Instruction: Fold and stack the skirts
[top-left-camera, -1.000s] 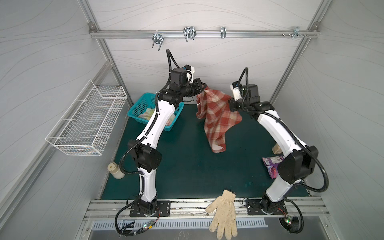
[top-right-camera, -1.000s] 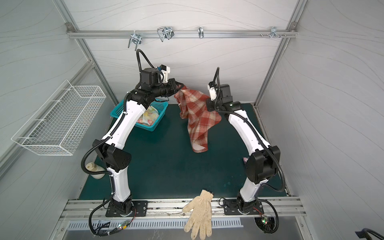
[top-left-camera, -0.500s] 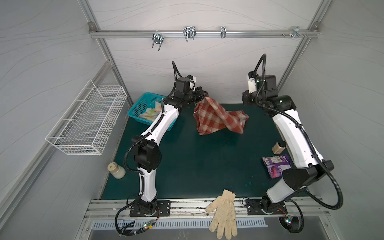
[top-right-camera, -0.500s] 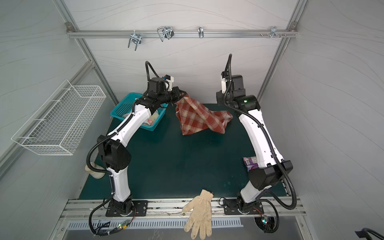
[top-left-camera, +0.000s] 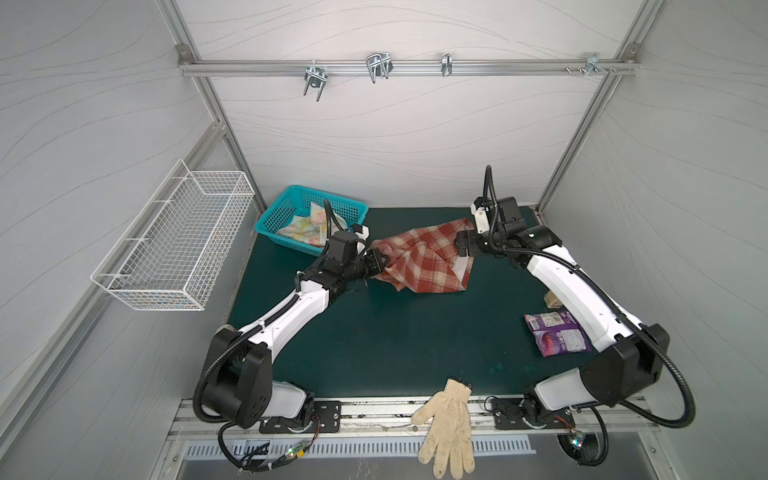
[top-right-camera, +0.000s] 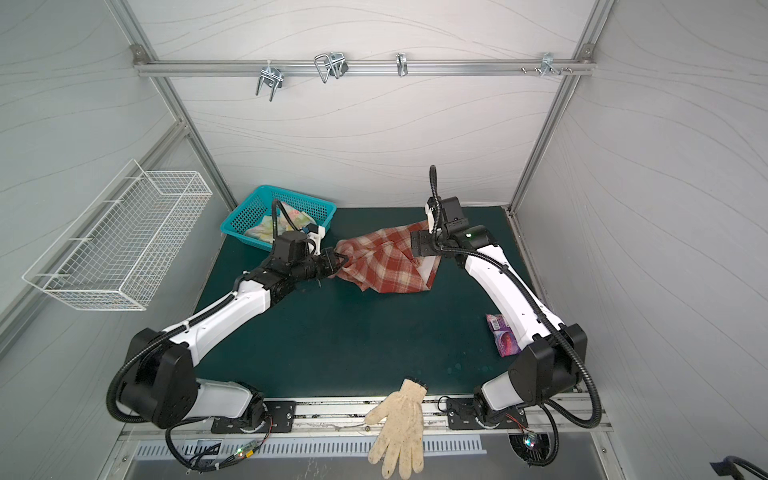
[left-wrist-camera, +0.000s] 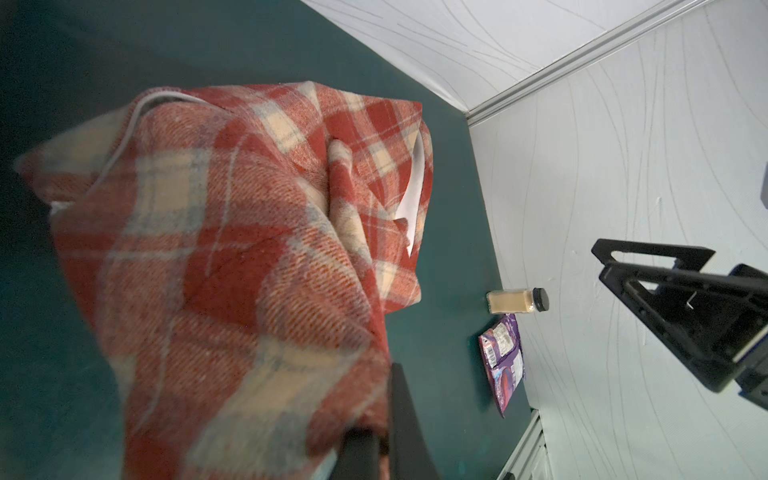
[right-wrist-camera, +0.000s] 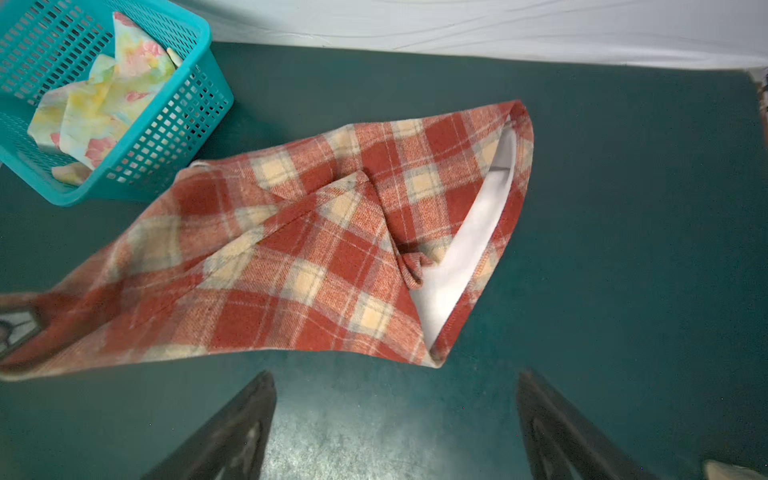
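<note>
The rust-red and cream plaid skirt (top-left-camera: 419, 262) (top-right-camera: 386, 266) lies crumpled on the green mat at the back centre, with its white lining showing at the right end. My left gripper (top-left-camera: 380, 259) (top-right-camera: 338, 259) (left-wrist-camera: 382, 415) is shut on the left end of the plaid skirt (left-wrist-camera: 232, 257) and holds that end well off the mat. My right gripper (top-left-camera: 461, 245) (top-right-camera: 415, 245) (right-wrist-camera: 395, 382) hovers open high over the right end of the plaid skirt (right-wrist-camera: 316, 257), holding nothing. The pastel floral skirt (top-left-camera: 309, 230) (top-right-camera: 270, 226) (right-wrist-camera: 104, 99) lies bunched in the teal basket (top-left-camera: 291, 195) (top-right-camera: 249, 208) (right-wrist-camera: 178, 124).
A cream knitted glove (top-left-camera: 446, 419) (top-right-camera: 397, 424) hangs over the front rail. A purple packet (top-left-camera: 557, 332) (top-right-camera: 505, 336) (left-wrist-camera: 503, 365) and a small spice jar (top-left-camera: 552, 297) (left-wrist-camera: 517, 300) sit by the right wall. A white wire basket (top-left-camera: 174, 241) hangs on the left wall.
Both arms came down from holding the plaid skirt raised between them. My right gripper opened and let go, so the skirt's right end now rests on the mat. The left grip is unchanged.
</note>
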